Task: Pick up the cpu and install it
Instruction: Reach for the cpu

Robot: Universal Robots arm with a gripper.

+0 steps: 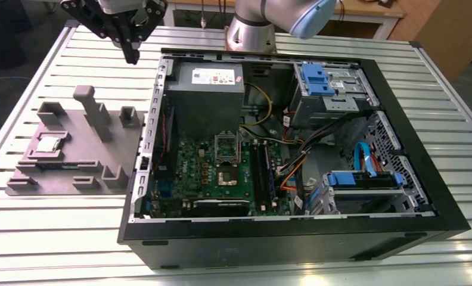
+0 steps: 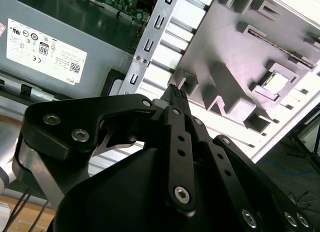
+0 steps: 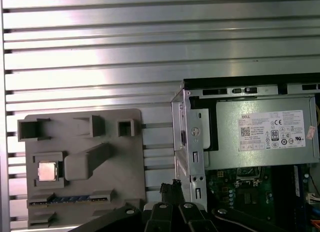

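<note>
Silvery cpu [image 1: 50, 143] well apart from end effector [image 1: 131, 56].

You find the cpu [image 1: 49, 143], a small, thin, square chip with a pale silvery metal top, lying flat and face up in a square recess of the moulded grey plastic fixture [image 1: 83, 156], near the fixture's edge on the exterior view's left.

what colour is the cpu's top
Pale silver; the cpu sits in the grey fixture, clearest in the first wrist view.
</note>
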